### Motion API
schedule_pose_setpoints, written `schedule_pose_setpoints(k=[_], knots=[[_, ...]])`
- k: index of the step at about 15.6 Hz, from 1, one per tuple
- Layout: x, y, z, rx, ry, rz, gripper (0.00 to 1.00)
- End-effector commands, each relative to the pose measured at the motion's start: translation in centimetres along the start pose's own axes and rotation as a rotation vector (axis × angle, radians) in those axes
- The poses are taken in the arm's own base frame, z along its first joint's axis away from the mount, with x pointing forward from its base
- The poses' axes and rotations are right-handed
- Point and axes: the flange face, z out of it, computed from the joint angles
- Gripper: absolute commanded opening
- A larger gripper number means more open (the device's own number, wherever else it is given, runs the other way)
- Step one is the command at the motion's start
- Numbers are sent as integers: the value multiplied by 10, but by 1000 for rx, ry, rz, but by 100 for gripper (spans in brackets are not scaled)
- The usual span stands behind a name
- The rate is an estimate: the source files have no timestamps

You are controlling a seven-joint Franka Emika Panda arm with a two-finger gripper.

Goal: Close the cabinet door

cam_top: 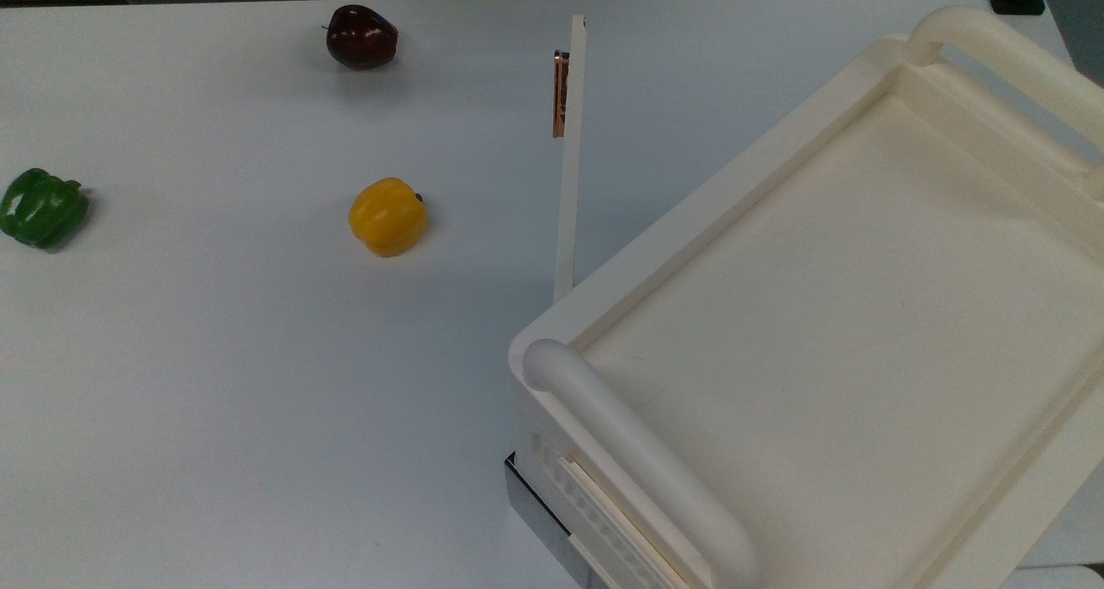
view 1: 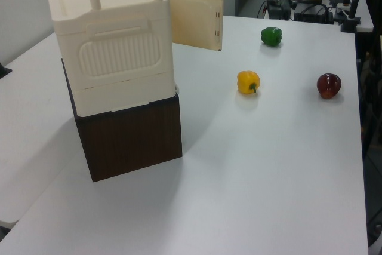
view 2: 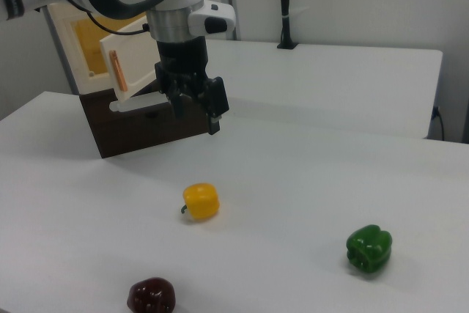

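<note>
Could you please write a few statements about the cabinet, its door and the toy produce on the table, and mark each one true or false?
1. The cabinet door stands swung open from the cabinet. True.
2. The tool holds the yellow pepper. False: the pepper lies on the table, and the tool hangs above it, near the door.
3. The door's handle is copper-coloured. True.
4. The green pepper sits on the cabinet's top. False: it lies on the table.
5. The dark red apple rests on the table. True.
</note>
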Motion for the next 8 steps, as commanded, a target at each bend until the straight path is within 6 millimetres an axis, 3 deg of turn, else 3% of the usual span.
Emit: schedule_pose_setpoints(k=[1,8], knots=[[-13,1,-4,28,-55,3,100],[-10,-2,-2,33,-56,9,100]])
